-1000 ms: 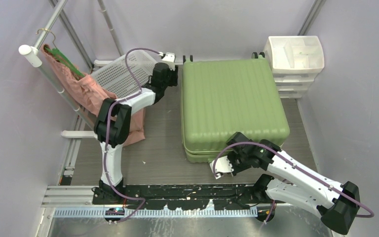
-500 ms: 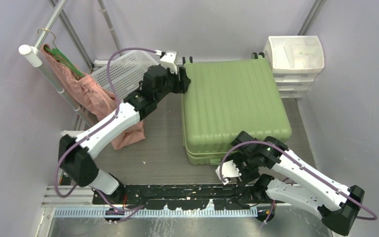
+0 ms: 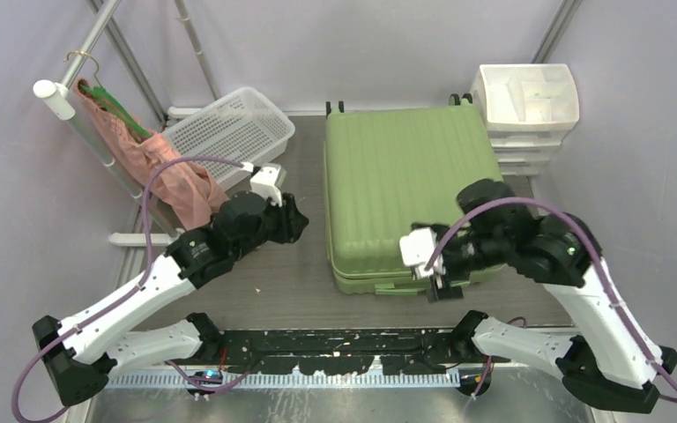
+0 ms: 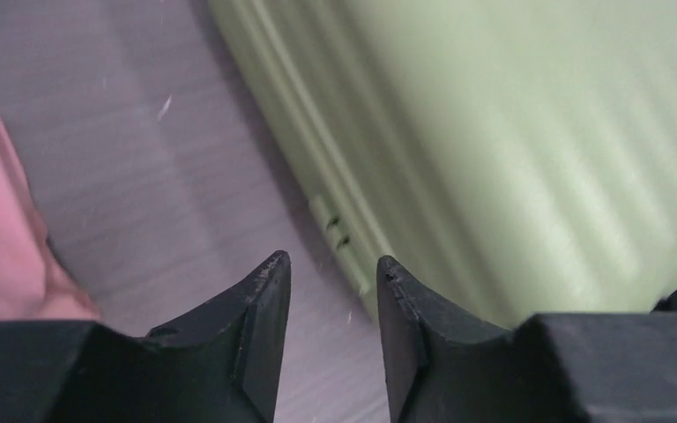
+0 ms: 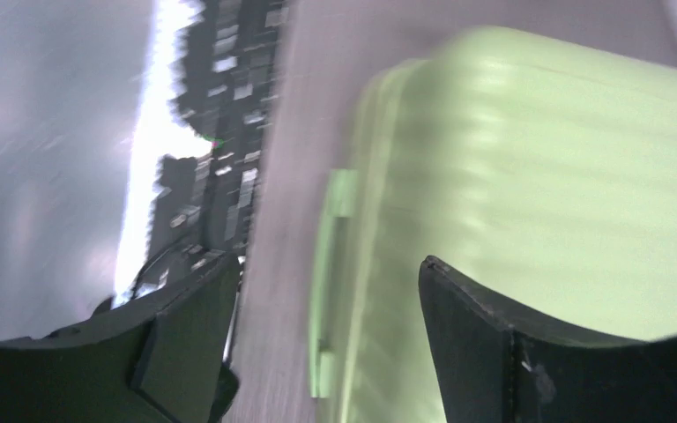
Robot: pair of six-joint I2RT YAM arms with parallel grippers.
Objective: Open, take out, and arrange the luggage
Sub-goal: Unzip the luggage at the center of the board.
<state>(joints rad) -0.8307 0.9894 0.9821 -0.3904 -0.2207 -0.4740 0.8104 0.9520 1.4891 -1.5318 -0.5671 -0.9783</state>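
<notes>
The right tool (image 3: 441, 284) hovers over the near edge of the light-green suitcase (image 3: 414, 176), its fingers spread wide with nothing between them; its own wrist view is blurred. Just beside the suitcase's left side, the left tool (image 3: 293, 220) hangs over the grey bench (image 3: 291, 273), fingers parted and empty. The suitcase lies flat and closed on the bench, ribbed shell up, wheels (image 3: 463, 99) at its far edge. Well left of it a pink garment (image 3: 154, 159) hangs on a green hanger (image 3: 110, 101). Beyond its far left corner sits a white mesh basket (image 3: 229, 128), and at its far right corner a white drawer unit (image 3: 529, 101).
</notes>
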